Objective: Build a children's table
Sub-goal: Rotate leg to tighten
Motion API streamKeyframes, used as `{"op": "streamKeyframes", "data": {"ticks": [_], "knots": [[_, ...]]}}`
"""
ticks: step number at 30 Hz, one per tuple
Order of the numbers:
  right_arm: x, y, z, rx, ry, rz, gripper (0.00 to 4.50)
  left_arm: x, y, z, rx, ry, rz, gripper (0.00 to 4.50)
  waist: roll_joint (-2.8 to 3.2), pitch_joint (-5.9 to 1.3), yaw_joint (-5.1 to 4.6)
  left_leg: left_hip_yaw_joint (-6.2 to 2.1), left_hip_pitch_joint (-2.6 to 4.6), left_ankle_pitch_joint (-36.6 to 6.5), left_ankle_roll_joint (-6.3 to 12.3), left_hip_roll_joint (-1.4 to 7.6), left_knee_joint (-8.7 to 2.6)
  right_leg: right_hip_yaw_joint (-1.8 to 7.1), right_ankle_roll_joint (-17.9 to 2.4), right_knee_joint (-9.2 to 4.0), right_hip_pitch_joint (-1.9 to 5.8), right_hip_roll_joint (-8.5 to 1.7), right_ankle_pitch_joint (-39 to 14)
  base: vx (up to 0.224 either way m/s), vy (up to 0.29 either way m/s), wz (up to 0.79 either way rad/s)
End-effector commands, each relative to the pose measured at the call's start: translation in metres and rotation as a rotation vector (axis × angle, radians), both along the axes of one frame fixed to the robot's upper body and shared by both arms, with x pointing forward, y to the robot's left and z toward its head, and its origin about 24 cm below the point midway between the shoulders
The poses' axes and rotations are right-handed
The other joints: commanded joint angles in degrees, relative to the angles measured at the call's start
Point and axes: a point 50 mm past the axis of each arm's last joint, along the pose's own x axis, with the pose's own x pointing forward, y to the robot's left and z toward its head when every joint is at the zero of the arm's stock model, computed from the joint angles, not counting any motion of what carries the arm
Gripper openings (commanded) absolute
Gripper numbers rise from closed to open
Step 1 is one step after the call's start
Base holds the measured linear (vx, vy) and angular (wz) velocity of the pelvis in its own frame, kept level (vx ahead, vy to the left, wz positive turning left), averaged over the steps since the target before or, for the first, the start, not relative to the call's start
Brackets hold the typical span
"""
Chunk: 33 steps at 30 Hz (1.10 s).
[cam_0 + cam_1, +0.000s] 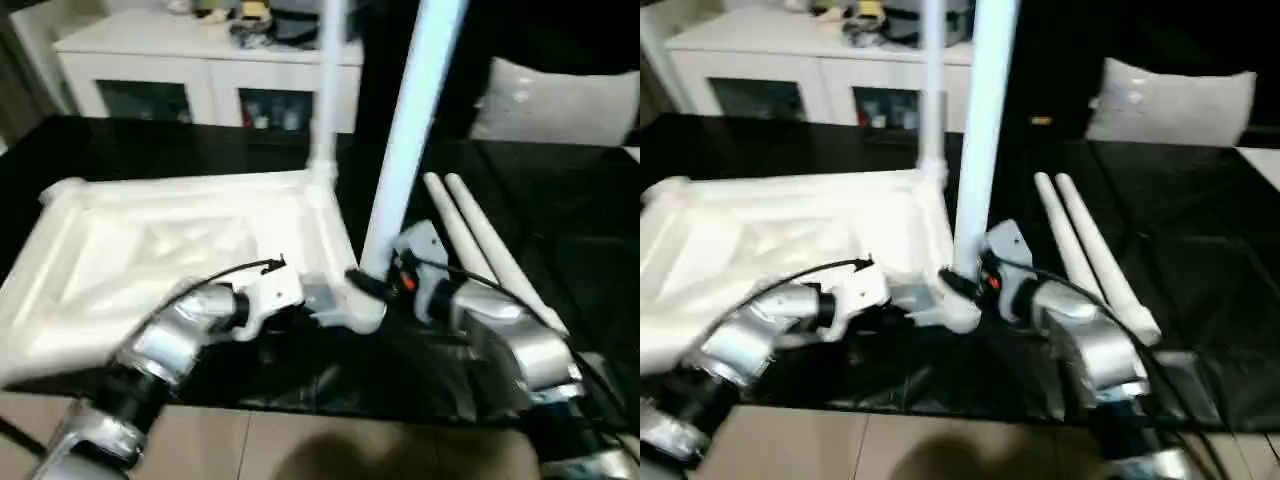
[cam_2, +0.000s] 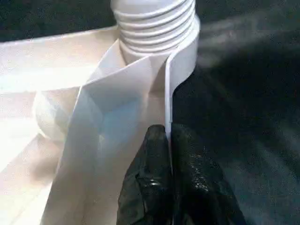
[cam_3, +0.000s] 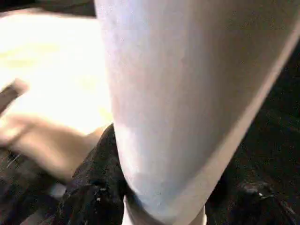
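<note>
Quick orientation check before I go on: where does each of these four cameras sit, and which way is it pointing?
Left eye view: on the head, looking forward and down at the upturned white plastic ribbed tabletop; both silver forearms show.
Right eye view: head again, slightly offset; same scene, with two loose white tapered legs.
Left wrist view: along the left hand, pinching the tabletop's thin edge below a threaded corner socket.
Right wrist view: along the right hand, gripping the near upright white leg.
Shared: the eye views and right wrist view all show that upright leg.

L gripper (image 2: 168, 140) pinched shut, R gripper (image 1: 372, 285) clamped; forearms converge.
</note>
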Motion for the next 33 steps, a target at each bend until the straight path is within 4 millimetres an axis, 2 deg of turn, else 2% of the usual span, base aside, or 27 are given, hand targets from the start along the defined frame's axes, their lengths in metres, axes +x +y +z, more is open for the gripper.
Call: {"op": "streamKeyframes", "data": {"ticks": [1,2,3,4,5,6,7,8,9,10,12,16,20,21,22,24,26,27,29,30,31,33], "knots": [[-0.003,-0.008,-0.034,-0.068,0.165,-0.137,1.86,0.004,-0.016,0.009,-0.036,-0.068,0.113,0.0,-0.27,-1.53,0.33,-1.38,0.73,-45.1,-0.42,5.13,-10.75,6.99,-2.1,4.79,0.7,-2.19,-10.2,-0.056,0.013,0.16],[0.001,-0.005,-0.034,-0.054,0.166,-0.187,1.86,0.004,-0.027,0.01,-0.043,-0.082,0.162,0.0,-2.11,-1.61,0.62,-0.71,2.0,-41.2,-1.84,1.86,-7.38,8.24,-1.7,1.11,-0.73,-3.23,-22.1,0.0,0.0,0.0],[0.004,-0.003,-0.035,-0.045,0.174,-0.227,1.86,0.004,-0.035,0.012,-0.033,-0.096,0.181,0.0,-2.8,-1.04,1.01,0.38,2.87,-26.4,-2.22,-2.26,-0.91,6.58,2.2,-5.96,-3.49,-5.91,-52.9,0.0,0.0,0.0],[0.004,-0.003,-0.035,-0.043,0.177,-0.237,1.86,0.004,-0.037,0.013,-0.029,-0.099,0.186,0.0,-3.84,-1.61,1.15,-0.09,1.12,-15.6,-0.23,-2.17,0.53,6.82,3.9,-6.45,-2.19,-7.9,-59.1,-0.019,-0.022,-0.18],[0.005,-0.001,-0.035,-0.047,0.186,-0.246,1.86,0.005,-0.043,0.015,-0.017,-0.118,0.182,0.0,-2.7,-2.31,1.73,-0.76,-0.4,-13.7,-0.14,-1.5,-1.41,7.19,3.2,-5.24,-0.41,-7.67,-54.7,0.038,0.017,-0.25],[0.005,0.0,-0.036,-0.051,0.189,-0.243,1.86,0.006,-0.045,0.016,-0.015,-0.132,0.169,0.0,-2.58,-3.05,2.0,-1.44,-3.34,-11.2,-0.99,-0.26,-4.25,7.41,2.3,-2.91,1.25,-5.32,-40.7,0.038,0.017,-0.25],[0.005,0.001,-0.036,-0.052,0.191,-0.242,1.86,0.006,-0.045,0.017,-0.013,-0.134,0.168,0.0,-1.84,-2.88,2.19,-1.27,-1.78,-12.8,-1.13,0.47,-4.7,7.93,-0.7,-2.5,-0.39,-4.19,-30.5,0.057,0.01,-0.03],[0.005,0.002,-0.036,-0.052,0.192,-0.239,1.86,0.007,-0.045,0.017,-0.011,-0.136,0.167,0.0,-1.95,-2.78,2.13,-0.98,-1.3,-13.8,-1.0,0.53,-4.7,8.25,-2.3,-2.39,-0.78,-3.96,-27.4,-0.001,-0.011,0.2],[0.005,0.003,-0.035,-0.049,0.195,-0.232,1.86,0.008,-0.044,0.018,-0.008,-0.136,0.169,0.0,-1.89,-2.62,1.96,-0.82,-1.82,-14.2,-0.69,0.59,-4.96,8.7,-4.9,-1.91,-0.38,-3.82,-23.7,-0.001,-0.011,0.2],[0.006,0.006,-0.035,-0.052,0.199,-0.224,1.86,0.008,-0.039,0.019,0.012,-0.142,0.175,0.0,-2.0,-2.42,1.8,-0.87,-2.43,-15.9,-0.44,0.5,-5.21,8.71,-4.9,-1.88,0.07,-3.72,-26.4,0.0,0.0,0.0],[0.007,0.007,-0.035,-0.053,0.199,-0.218,1.86,0.008,-0.036,0.019,0.033,-0.15,0.177,0.0,-2.0,-2.55,1.62,-0.96,-2.38,-17.9,-0.35,0.3,-5.15,8.83,-3.9,-2.22,-0.05,-3.97,-29.7,0.0,0.0,0.0],[0.012,0.007,-0.036,-0.066,0.2,-0.226,1.86,0.007,-0.033,0.019,0.043,-0.149,0.182,0.0,-1.95,-2.45,1.4,-0.89,-2.35,-18.2,-0.13,0.3,-5.14,8.92,-3.4,-2.59,-0.44,-3.94,-30.8,0.0,0.0,0.0],[0.018,0.006,-0.034,-0.074,0.182,-0.222,1.86,0.008,-0.032,0.019,0.058,-0.153,0.178,0.0,-1.88,-2.53,1.08,-0.91,-2.49,-18.0,-0.11,0.36,-5.16,9.01,-4.1,-2.41,-0.47,-3.88,-29.2,0.0,0.0,0.0],[0.019,0.006,-0.034,-0.073,0.181,-0.221,1.86,0.008,-0.032,0.019,0.058,-0.153,0.178,0.0,-2.04,-2.53,0.98,-0.8,-2.63,-17.3,0.17,0.41,-5.17,9.12,-4.6,-2.33,-0.43,-3.85,-27.7,0.0,0.0,0.0],[0.02,0.005,-0.033,-0.069,0.179,-0.217,2.21,0.008,-0.031,0.02,0.059,-0.154,0.175,0.0,-2.07,-2.51,0.94,-0.77,-2.66,-17.1,0.28,0.46,-5.21,9.14,-5.0,-2.25,-0.4,-3.81,-26.9,0.0,0.0,0.0],[0.022,0.005,-0.032,-0.054,0.175,-0.204,2.21,0.009,-0.03,0.02,0.063,-0.156,0.173,0.0,-2.05,-2.49,0.73,-0.76,-2.67,-17.7,0.3,0.48,-5.24,9.13,-5.4,-2.19,-0.44,-3.83,-27.1,0.0,0.0,0.0],[0.024,0.005,-0.032,-0.036,0.183,-0.203,2.62,0.009,-0.029,0.02,0.065,-0.157,0.173,0.0,-2.14,-2.46,0.56,-0.78,-2.67,-18.0,0.35,0.52,-5.24,9.16,-5.6,-2.22,-0.48,-3.89,-27.5,0.0,0.0,0.0],[0.024,0.004,-0.032,-0.036,0.183,-0.202,2.63,0.009,-0.028,0.02,0.066,-0.157,0.174,0.0,-2.15,-2.44,0.51,-0.74,-2.6,-18.0,0.42,0.53,-5.21,9.18,-5.8,-2.27,-0.56,-3.89,-27.6,0.0,0.0,0.0],[0.024,0.0,-0.033,-0.05,0.183,-0.202,2.77,0.01,-0.025,0.021,0.07,-0.16,0.179,0.0,-2.19,-2.61,0.6,-0.71,-2.58,-16.9,0.43,0.66,-5.16,9.29,-6.7,-2.08,-0.53,-3.9,-25.7,0.0,0.0,0.0],[0.024,-0.002,-0.033,-0.053,0.183,-0.205,2.92,0.011,-0.024,0.021,0.072,-0.162,0.181,0.0,-2.4,-2.79,0.81,-0.65,-2.91,-15.0,0.55,0.81,-5.17,9.37,-7.2,-1.71,-0.23,-3.94,-22.4,0.0,0.0,0.0],[0.023,-0.005,-0.033,-0.055,0.188,-0.214,3.04,0.012,-0.022,0.021,0.074,-0.164,0.182,0.0,-2.3,-2.69,0.83,-0.49,-3.0,-13.4,0.87,0.79,-5.2,9.4,-8.0,-1.47,-0.2,-3.78,-19.7,0.0,0.0,0.0],[0.022,-0.006,-0.031,0.009,0.195,-0.198,3.14,0.013,-0.019,0.021,0.079,-0.166,0.184,0.0,-2.26,-2.69,0.94,-0.34,-2.91,-12.9,1.25,0.82,-5.12,9.46,-8.8,-1.39,-0.11,-3.84,-18.6,0.0,0.0,0.0]]}}
